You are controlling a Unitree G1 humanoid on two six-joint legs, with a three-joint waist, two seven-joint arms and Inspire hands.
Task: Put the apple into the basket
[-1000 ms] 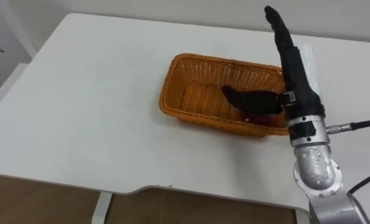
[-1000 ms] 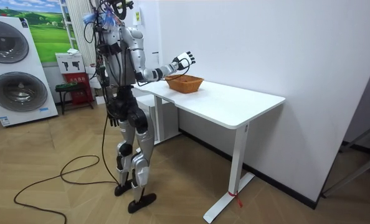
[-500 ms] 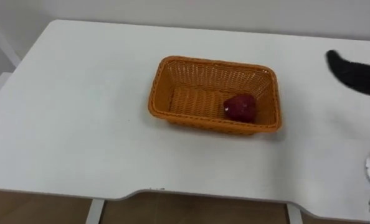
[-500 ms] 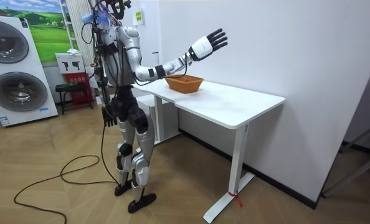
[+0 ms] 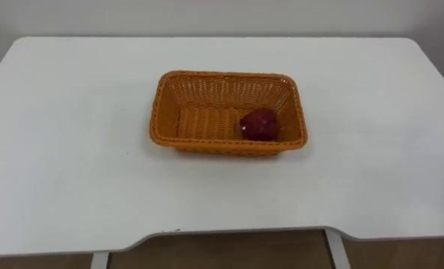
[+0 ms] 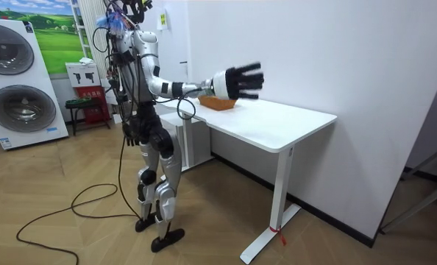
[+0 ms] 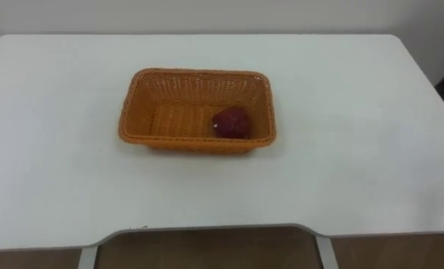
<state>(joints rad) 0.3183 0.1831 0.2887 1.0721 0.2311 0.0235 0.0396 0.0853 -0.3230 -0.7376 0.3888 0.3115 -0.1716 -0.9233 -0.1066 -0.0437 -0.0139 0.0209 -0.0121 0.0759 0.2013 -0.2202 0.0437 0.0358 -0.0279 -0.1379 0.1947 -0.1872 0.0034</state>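
The robot stands on the wooden floor at a long side of the white table (image 5: pixel 72 149), facing across it. Its right arm is stretched forward at about chest height. The right hand (image 6: pixel 237 81) is held in the air above the table, released, with the fingers spread and straight, and grasps nothing. In the room view this hand partly covers the orange wicker basket (image 5: pixel 222 75) behind it. The left hand (image 6: pixel 129 137) hangs low beside the hip, well apart from the table; it is open.

In the eye views the basket sits near the middle of the tabletop with its long side running left to right. The apple (image 5: pixel 259 124), dark red, lies inside the basket on the floor of its right-hand half, close to the near wall. Neither hand touches it.

A washing machine (image 6: pixel 20 73) stands against the wall at the room view's far left, well apart from the table.
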